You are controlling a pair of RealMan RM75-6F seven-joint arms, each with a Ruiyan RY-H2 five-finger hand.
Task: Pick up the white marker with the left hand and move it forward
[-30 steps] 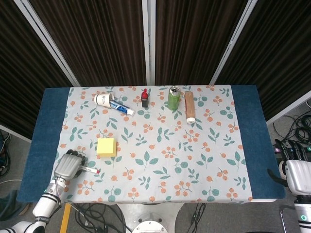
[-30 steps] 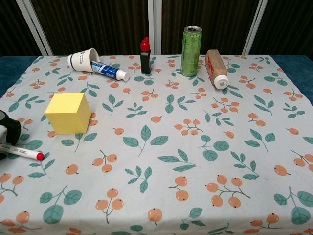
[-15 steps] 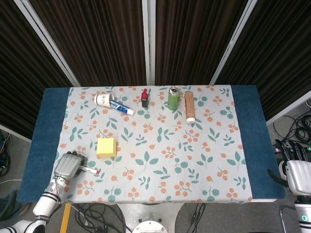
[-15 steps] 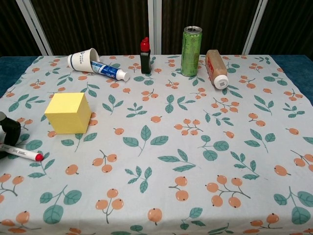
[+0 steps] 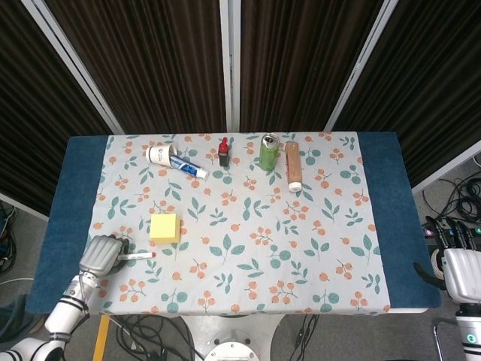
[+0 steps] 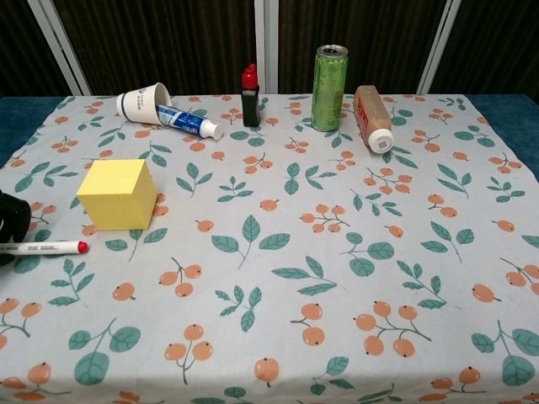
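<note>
The white marker point(image 6: 46, 247) with a red cap point(image 5: 140, 256) sticks out to the right from my left hand point(image 5: 102, 253), which grips its rear end near the table's left front. In the chest view only the dark fingers point(image 6: 12, 224) of that hand show at the left edge. The marker lies roughly level, close above the floral cloth; whether it touches the cloth I cannot tell. My right hand point(image 5: 460, 269) hangs off the table's right side, holding nothing; its fingers are not clear enough to judge.
A yellow block point(image 5: 164, 227) stands just beyond the marker. Along the far edge lie a tipped paper cup point(image 5: 159, 155) with a toothpaste tube point(image 5: 189, 167), a small red-capped bottle point(image 5: 223, 152), a green can point(image 5: 269, 151) and a lying brown bottle point(image 5: 293, 165).
My left hand has shifted slightly toward the far side with the marker. The marker's red tip has swung up and now points more level to the right.
</note>
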